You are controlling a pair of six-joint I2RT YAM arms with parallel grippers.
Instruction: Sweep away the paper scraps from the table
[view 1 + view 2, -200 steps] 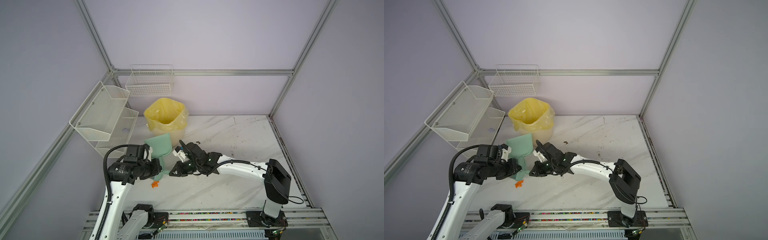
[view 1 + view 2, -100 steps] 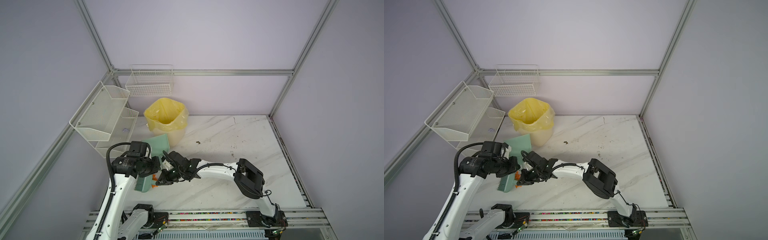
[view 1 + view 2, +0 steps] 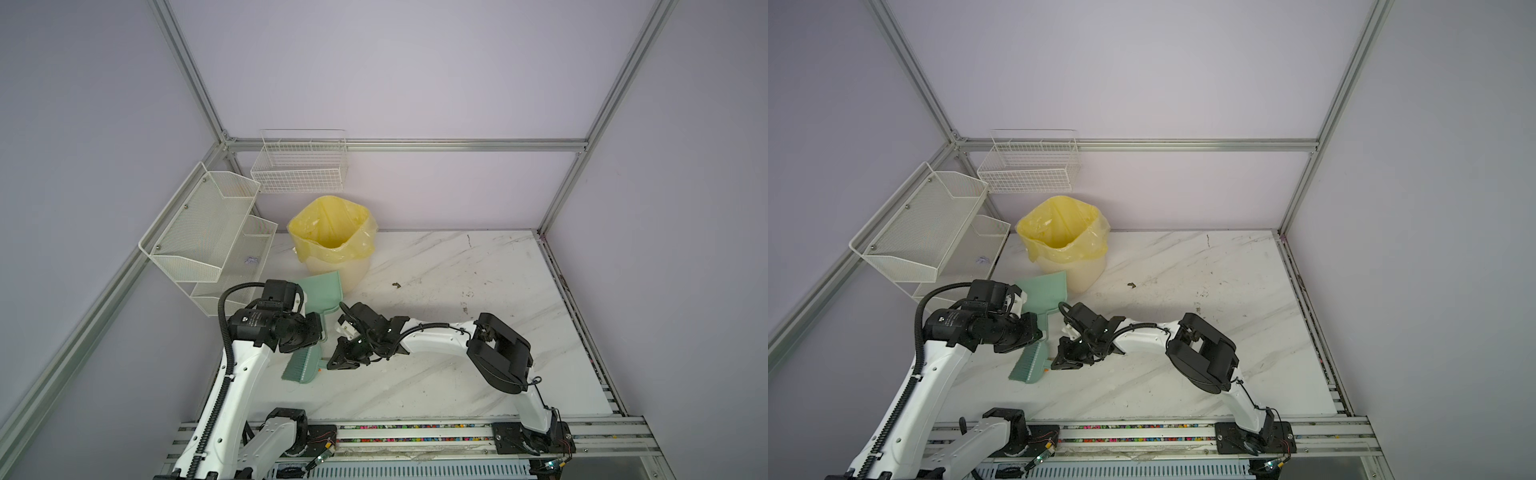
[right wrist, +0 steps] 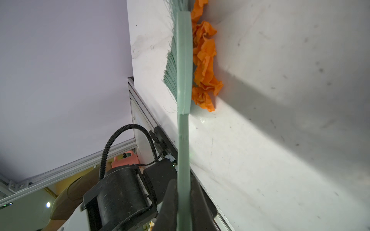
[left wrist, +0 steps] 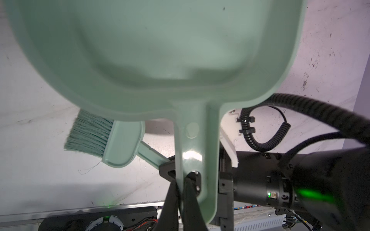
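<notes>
Several orange paper scraps (image 4: 204, 60) lie bunched on the marble table (image 4: 280, 160), pressed against one side of a green brush (image 4: 183, 66). In both top views only an orange sliver (image 3: 319, 369) (image 3: 1045, 369) shows beside the brush head (image 3: 303, 365) (image 3: 1029, 368). My right gripper (image 4: 183, 192) (image 3: 338, 361) is shut on the brush's handle, low over the table's front left. My left gripper (image 5: 181, 186) (image 3: 313, 332) is shut on the handle of a green dustpan (image 5: 160, 50) (image 3: 322, 291), held above the table just behind the brush.
A bin lined with a yellow bag (image 3: 332, 237) stands at the back left, just beyond the dustpan. White mesh shelves (image 3: 208, 224) and a wire basket (image 3: 299, 166) hang on the left and back walls. A small lavender wad (image 3: 251, 259) lies in the mesh shelf.
My right arm has lowered the brush beside the orange scraps over the last second. The left arm and dustpan shifted only slightly.
</notes>
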